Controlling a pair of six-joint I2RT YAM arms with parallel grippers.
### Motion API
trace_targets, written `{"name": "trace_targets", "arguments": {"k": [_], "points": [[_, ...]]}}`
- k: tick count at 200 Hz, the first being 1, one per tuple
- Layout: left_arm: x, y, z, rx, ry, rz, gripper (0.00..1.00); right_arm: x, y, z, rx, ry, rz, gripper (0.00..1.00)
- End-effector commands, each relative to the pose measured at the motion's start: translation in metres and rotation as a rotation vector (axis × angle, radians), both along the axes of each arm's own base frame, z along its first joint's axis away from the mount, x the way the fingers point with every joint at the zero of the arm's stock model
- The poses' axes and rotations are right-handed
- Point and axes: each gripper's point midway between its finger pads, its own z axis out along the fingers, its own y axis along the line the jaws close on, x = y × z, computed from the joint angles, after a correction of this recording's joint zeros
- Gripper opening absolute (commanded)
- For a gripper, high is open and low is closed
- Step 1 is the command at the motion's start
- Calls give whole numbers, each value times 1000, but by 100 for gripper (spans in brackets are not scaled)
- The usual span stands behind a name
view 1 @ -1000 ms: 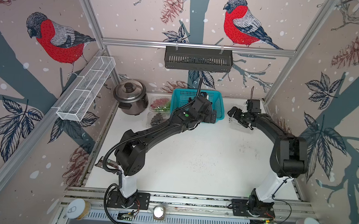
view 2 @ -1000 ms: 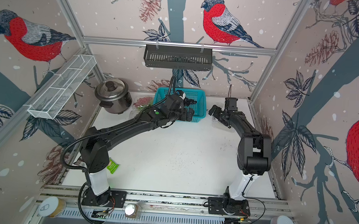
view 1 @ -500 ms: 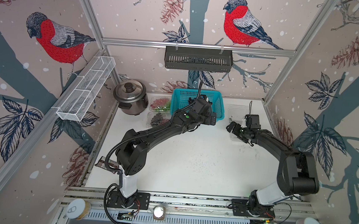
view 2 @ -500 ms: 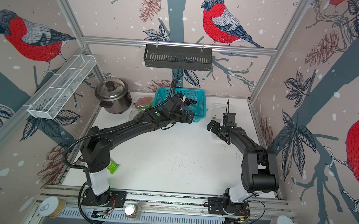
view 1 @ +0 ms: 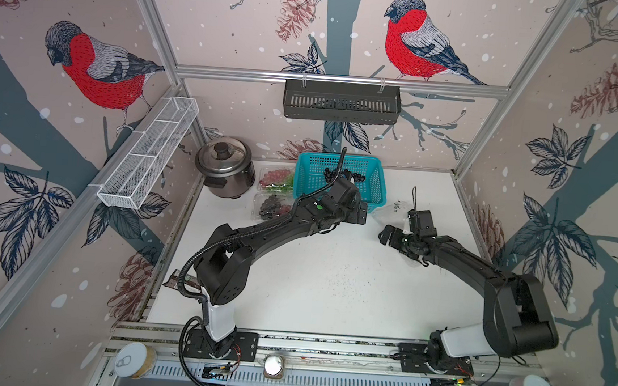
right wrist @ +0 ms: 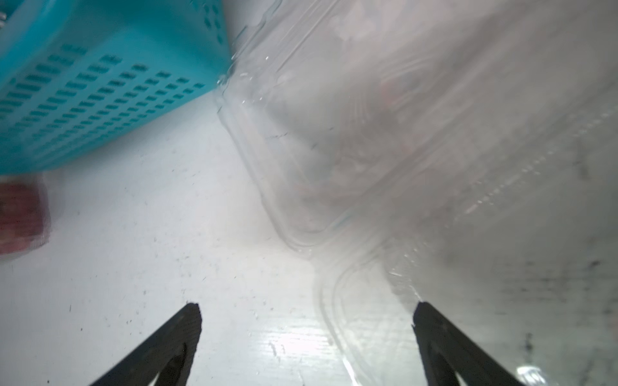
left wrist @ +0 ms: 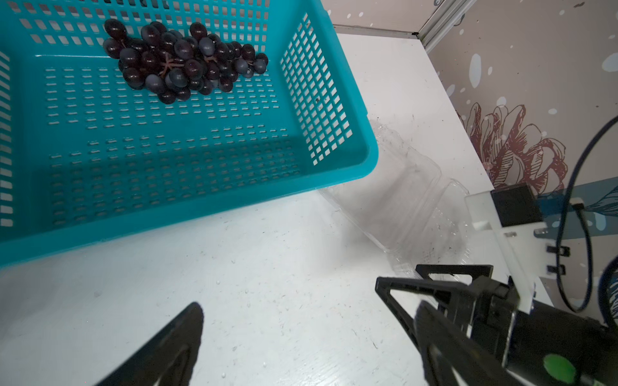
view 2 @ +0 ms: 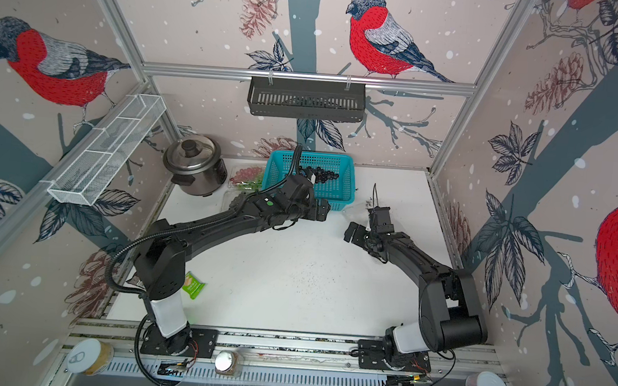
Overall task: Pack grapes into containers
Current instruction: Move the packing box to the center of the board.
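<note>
The teal basket (left wrist: 167, 214) is showing matt perforated plastic; the clear clamshell punnet (left wrist: 401, 194) is glinting thin and glossy; the counter (left wrist: 267, 300) is looking scuffed, matt.

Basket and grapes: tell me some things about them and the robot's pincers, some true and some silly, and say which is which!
1. The teal basket holds one bunch of dark grapes. True.
2. The left pincer is squeezing a bunch. False: it is open and holds nothing.
3. The clear container beside the basket, near the right pincer, is empty. True.
4. The rice cooker has no lid. False: its lid is on.
5. The right pincer is open. True.
</note>
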Motion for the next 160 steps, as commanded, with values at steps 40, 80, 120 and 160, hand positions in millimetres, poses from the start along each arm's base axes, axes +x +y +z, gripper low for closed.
{"name": "trace_targets", "arguments": {"k": [40,80,120,160], "points": [[4,43,-14,-71,88,118,97,-22,69,1,135,15,24,100],[3,79,-21,-130,129,177,97,-24,124,5,154,14,113,100],[0,102,-28,-126,145,217,97,-29,170,3,152,21,208,100],[-3,114,-34,-157,170,228,97,-30,178,19,93,-10,250,100]]}}
